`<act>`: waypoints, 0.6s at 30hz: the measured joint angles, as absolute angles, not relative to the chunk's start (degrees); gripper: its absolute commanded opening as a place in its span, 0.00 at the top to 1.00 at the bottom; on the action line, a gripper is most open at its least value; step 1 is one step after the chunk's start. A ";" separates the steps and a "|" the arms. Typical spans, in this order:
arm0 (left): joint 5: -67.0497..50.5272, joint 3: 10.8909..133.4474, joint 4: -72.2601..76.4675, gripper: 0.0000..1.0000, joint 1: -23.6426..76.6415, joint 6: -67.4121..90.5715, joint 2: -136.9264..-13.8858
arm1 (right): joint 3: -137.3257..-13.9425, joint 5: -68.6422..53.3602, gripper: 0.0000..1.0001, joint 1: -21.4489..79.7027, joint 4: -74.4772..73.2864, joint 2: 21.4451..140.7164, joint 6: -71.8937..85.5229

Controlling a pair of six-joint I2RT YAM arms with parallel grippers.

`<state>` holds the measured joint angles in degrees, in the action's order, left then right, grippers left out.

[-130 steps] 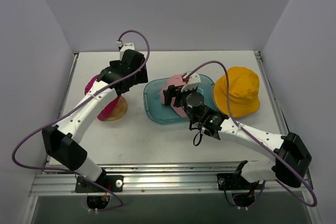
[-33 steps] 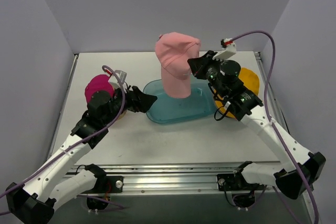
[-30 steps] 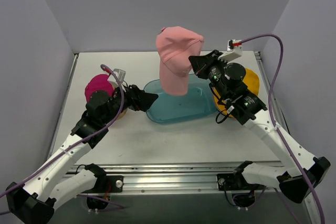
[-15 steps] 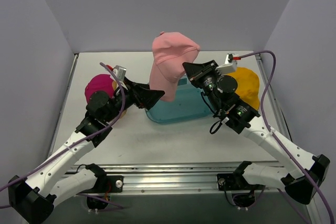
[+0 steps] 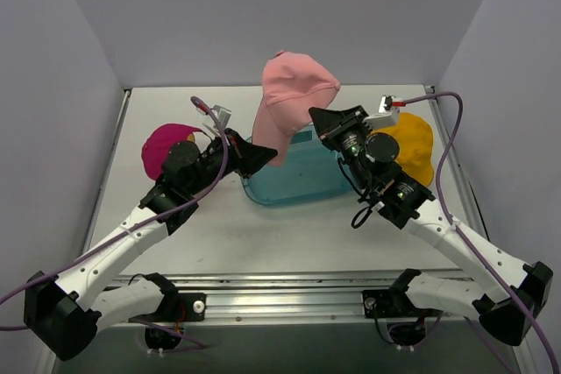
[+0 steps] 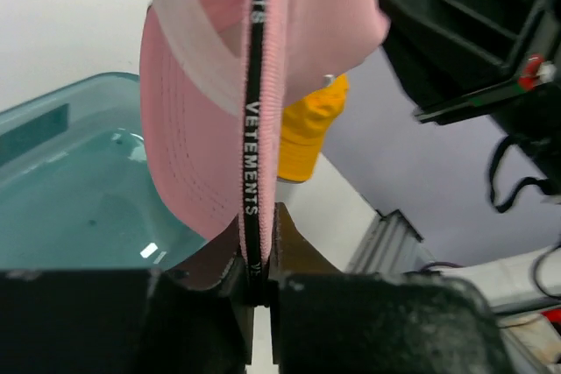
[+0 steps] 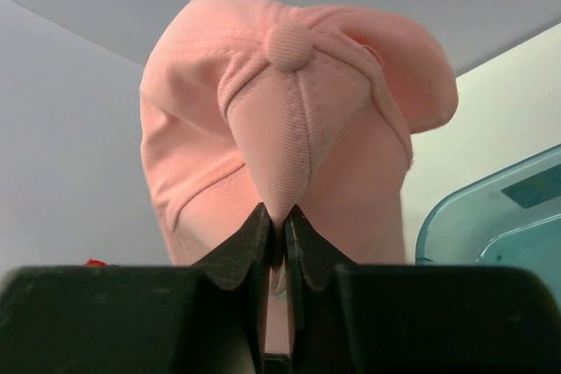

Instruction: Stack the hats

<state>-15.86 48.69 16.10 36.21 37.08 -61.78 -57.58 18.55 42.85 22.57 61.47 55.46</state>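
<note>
At nine o'clock on the worktop (image 5: pixel 263 234) sat the magenta hat (image 5: pixel 162 142), partly hidden behind the left arm, so what lay beneath it could not be told. The left gripper (image 5: pixel 258 156) was clamped on the bottom edge of the pink hat (image 5: pixel 294 98), pinching a lettered band. That hat hung in the air above the teal tray (image 5: pixel 302 188) near the centre, held by both arms. At its four o'clock side the right gripper (image 5: pixel 323 118) was pinched tight on a fold of the crown. The yellow hat (image 5: pixel 410 148) lay alone at three o'clock. No grey hat showed. The stacking looked partway: the pink hat was lifted but not set down, and the yellow one was not yet stacked.
</note>
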 measured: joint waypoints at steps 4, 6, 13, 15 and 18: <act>-16.56 54.19 7.88 0.98 36.56 34.46 -60.38 | -57.58 15.55 0.44 42.26 21.06 59.55 49.12; -16.16 58.63 1.37 0.97 35.79 32.97 -59.90 | -57.60 12.27 0.40 42.24 18.72 57.08 43.86; -27.57 80.97 -20.58 0.98 24.60 29.63 -62.83 | -58.28 4.58 0.34 42.24 9.23 48.07 28.88; -32.53 84.49 -24.14 0.98 19.99 29.32 -63.96 | -58.61 3.55 0.34 42.24 7.79 46.33 25.71; -42.06 87.94 -29.56 0.98 13.21 29.63 -66.06 | -59.42 1.69 0.33 42.06 6.20 45.45 21.08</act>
